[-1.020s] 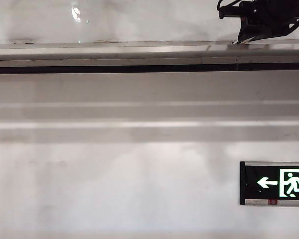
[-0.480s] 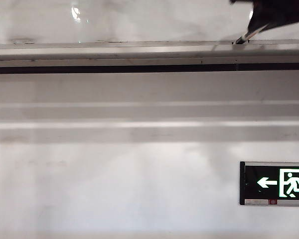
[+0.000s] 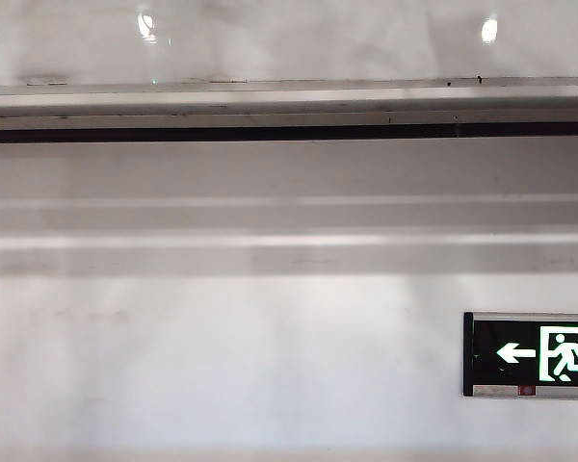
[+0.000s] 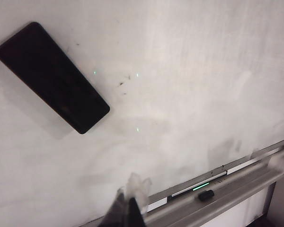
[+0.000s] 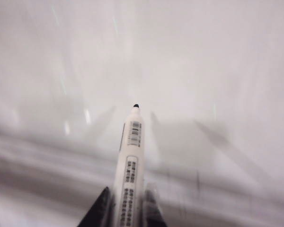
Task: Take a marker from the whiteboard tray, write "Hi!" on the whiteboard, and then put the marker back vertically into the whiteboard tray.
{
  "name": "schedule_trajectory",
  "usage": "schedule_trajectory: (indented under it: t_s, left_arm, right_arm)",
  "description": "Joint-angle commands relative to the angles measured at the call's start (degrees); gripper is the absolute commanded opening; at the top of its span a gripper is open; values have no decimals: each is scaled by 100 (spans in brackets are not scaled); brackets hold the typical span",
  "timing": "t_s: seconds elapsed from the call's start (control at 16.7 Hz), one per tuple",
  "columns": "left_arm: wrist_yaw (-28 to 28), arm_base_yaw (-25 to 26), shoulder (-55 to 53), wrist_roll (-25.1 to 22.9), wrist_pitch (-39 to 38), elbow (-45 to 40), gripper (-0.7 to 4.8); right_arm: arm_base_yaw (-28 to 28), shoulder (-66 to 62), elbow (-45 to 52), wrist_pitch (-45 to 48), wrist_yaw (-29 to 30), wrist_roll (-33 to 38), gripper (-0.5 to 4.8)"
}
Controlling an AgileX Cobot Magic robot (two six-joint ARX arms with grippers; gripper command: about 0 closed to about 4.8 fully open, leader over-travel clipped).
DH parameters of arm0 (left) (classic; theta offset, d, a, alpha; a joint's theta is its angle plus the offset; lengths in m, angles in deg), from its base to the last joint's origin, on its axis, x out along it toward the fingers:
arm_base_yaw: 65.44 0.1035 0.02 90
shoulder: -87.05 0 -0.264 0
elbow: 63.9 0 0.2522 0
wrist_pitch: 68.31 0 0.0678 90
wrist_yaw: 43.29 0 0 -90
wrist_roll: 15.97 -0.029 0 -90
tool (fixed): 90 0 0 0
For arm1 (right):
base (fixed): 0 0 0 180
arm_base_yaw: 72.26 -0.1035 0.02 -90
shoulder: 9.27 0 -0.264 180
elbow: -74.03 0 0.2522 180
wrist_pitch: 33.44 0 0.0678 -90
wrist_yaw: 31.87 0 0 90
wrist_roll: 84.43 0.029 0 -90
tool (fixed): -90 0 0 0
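the marker (image 5: 131, 165) is sitting upright between the fingers of the right gripper (image 5: 128, 208) in the right wrist view, its white barrel carrying printed black labels and its small dark tip pointing away from the camera toward the whiteboard (image 5: 189, 61). the two dark fingers (image 5: 100, 210) are pinching the lower barrel from both sides, one on each flank, so the right gripper is closing on the marker. the tip is standing in front of the glossy white panel; whether it is touching the surface cannot be told, since the picture is blurred. a greyish smeared band, the whiteboard tray (image 5: 42, 161), is running across behind the barrel.

in the exterior view the whiteboard tray (image 3: 270, 101) is spanning the whole width as a silver-grey ledge with a thin black strip under it, and the whiteboard (image 3: 299, 38) above it is showing round light reflections. neither gripper nor the marker is showing in this view. an exit sign (image 3: 532, 353) is glowing green on the wall below, near the right edge.

in the left wrist view the left gripper (image 4: 128, 208) is showing only as a dark tip with its fingers pressed together and nothing between them, close in front of the whiteboard (image 4: 189, 71). a black eraser (image 4: 52, 77) is sticking flat on the board, tilted. the whiteboard tray (image 4: 241, 184) is running along the board's lower edge, and a small black cap (image 4: 206, 195) is lying on it.
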Motion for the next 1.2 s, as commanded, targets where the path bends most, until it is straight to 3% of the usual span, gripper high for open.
schedule_trajectory:
  t_s: [0.06, 0.36, 0.6, 0.72, 1.2]
  left_arm:
    - [142, -2, 11, 0, 243, 17, -7]
    - [431, -2, 11, 0, 407, 17, -7]
    - [431, -2, 11, 0, 411, 17, -6]
    - [431, -2, 11, -2, 413, 17, -6]
    - [431, -2, 11, -2, 415, 17, -6]
  right_arm:
    - [-245, -146, -927, 129, -33, 17, -1]
    - [-734, -1353, -3228, -37, -433, -33, -1]
    - [-1537, -2697, -4758, -219, -1296, -1287, -1]
    - [-1655, -3095, -5082, -219, -1648, -1335, -1]
    - [-1624, -3386, -5213, -275, -1840, -1333, -1]
